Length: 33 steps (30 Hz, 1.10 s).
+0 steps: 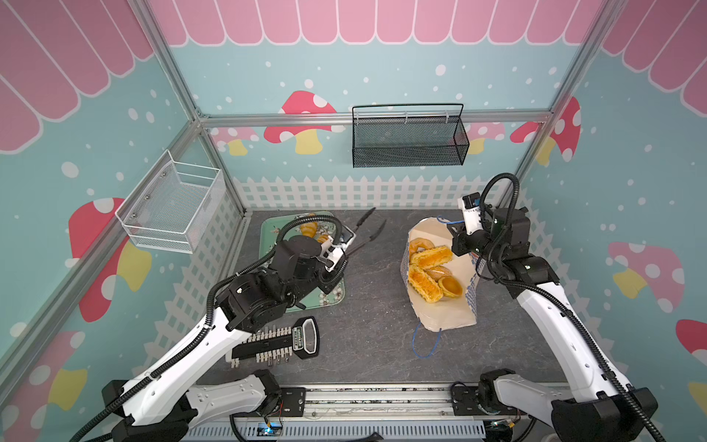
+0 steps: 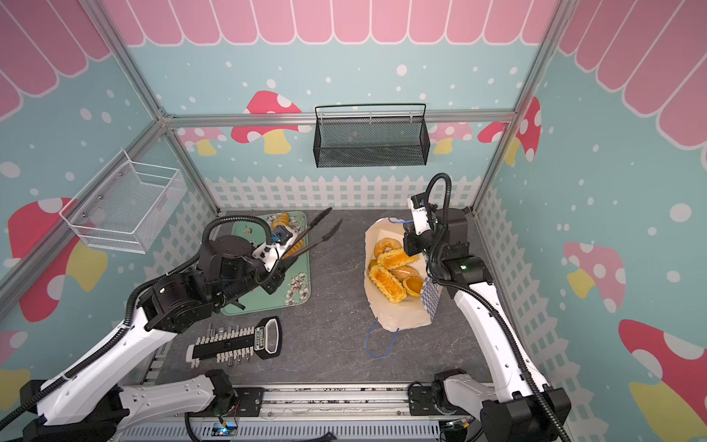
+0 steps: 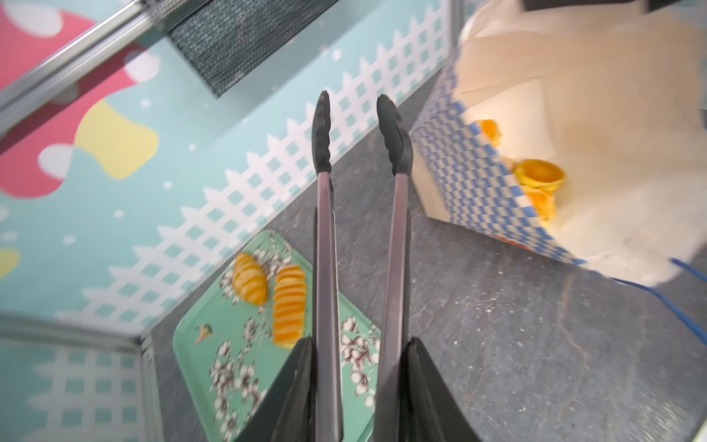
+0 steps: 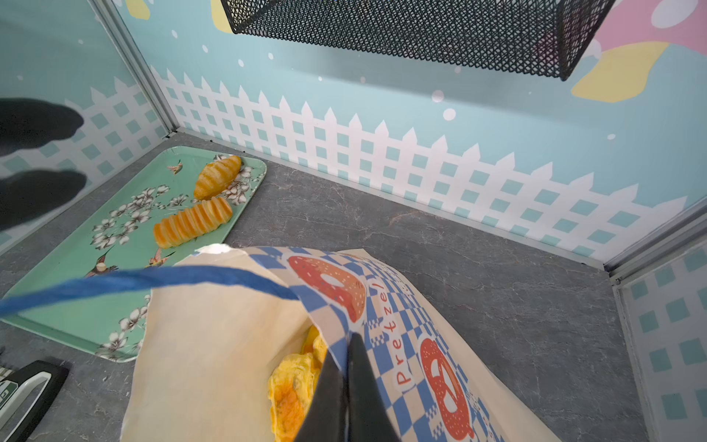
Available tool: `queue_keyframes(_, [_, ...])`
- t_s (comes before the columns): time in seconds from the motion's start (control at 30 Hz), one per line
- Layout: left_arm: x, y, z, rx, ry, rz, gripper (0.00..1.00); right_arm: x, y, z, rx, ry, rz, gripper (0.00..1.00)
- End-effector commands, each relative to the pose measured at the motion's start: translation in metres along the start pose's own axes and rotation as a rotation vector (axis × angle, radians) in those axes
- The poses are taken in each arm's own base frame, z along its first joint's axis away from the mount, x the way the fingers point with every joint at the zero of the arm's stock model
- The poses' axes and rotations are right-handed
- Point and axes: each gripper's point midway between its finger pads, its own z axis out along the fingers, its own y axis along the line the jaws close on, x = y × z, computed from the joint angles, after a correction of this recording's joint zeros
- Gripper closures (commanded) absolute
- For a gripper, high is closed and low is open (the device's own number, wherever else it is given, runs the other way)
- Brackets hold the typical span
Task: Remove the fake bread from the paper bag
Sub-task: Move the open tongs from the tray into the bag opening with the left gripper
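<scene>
The left hand [image 3: 357, 346] is closed partway on a pair of black-tipped tongs [image 3: 325, 237], its two fingers pressing the metal arms from outside; the tong tips stand apart with nothing between them, pointing toward the back wall between the tray and the bag. The right hand [image 4: 349, 344] is pinched tight on the checkered rim of the paper bag [image 4: 214, 344], one finger inside the mouth and one outside, with no gap showing between them. The bag sits on the right side of the tabletop [image 1: 375, 344] with its mouth wide open toward the camera in both top views, and one blue cord handle [image 1: 424, 346] trails on the tabletop in front of it. Most of the fake bread [image 1: 428, 275] lies heaped inside the bag: ribbed long loaves, a curved piece and a small tart-shaped one. Two more pieces, a ribbed loaf [image 4: 193, 222] and a croissant [image 4: 218, 176], lie side by side at the far end of the green flowered tray [image 4: 76, 306] on the left of the tabletop, under the left arm
</scene>
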Motion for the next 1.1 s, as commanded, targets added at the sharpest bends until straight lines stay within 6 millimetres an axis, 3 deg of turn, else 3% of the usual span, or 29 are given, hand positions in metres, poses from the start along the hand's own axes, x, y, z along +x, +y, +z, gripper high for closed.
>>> queue_keyframes(0.0, [-0.026, -0.031, -0.004, 0.080, -0.118, 0.121, 0.66, -0.016, 0.006, -0.010, -0.017, -0.057, -0.030, 1.00])
queue_keyframes(0.17, [-0.030, -0.079, -0.003, 0.151, -0.134, 0.285, 0.67, -0.010, 0.005, -0.007, -0.018, -0.045, -0.027, 1.00])
queue_keyframes(0.43, [-0.012, -0.117, 0.022, 0.144, -0.044, 0.404, 0.68, -0.007, 0.005, -0.011, -0.011, -0.048, -0.026, 1.00])
queue_keyframes(0.57, [-0.010, -0.125, 0.042, 0.124, 0.023, 0.402, 0.68, -0.008, 0.006, -0.013, -0.014, -0.051, -0.025, 1.00])
queue_keyframes(0.87, [0.007, -0.141, 0.111, 0.052, 0.221, 0.389, 0.67, -0.007, 0.010, -0.015, -0.032, -0.053, -0.008, 1.00])
queue_keyframes(1.07, [0.013, -0.131, 0.140, 0.027, 0.307, 0.369, 0.62, -0.002, 0.012, -0.016, -0.042, -0.050, -0.001, 1.00])
